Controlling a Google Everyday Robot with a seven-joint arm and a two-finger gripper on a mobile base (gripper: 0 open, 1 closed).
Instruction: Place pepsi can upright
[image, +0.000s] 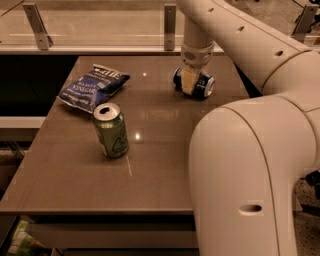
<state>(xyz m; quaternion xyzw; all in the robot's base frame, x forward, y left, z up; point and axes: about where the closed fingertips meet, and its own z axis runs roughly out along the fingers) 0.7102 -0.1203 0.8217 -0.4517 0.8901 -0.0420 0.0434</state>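
Dark blue pepsi can (203, 85) lies on its side, behind-right of the green can (111, 131), near the worktop (75, 172) far edge. Our hand (190, 86) sits over it; grip, we cannot tell. Chip bag (92, 86) behind-left of green can; open room in front.

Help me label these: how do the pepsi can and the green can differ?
The pepsi can is dark blue; the green can is green. The pepsi can lies on its side far back on the table, with the gripper at it; the green can stands upright nearer, untouched. Both are drink cans on that table.
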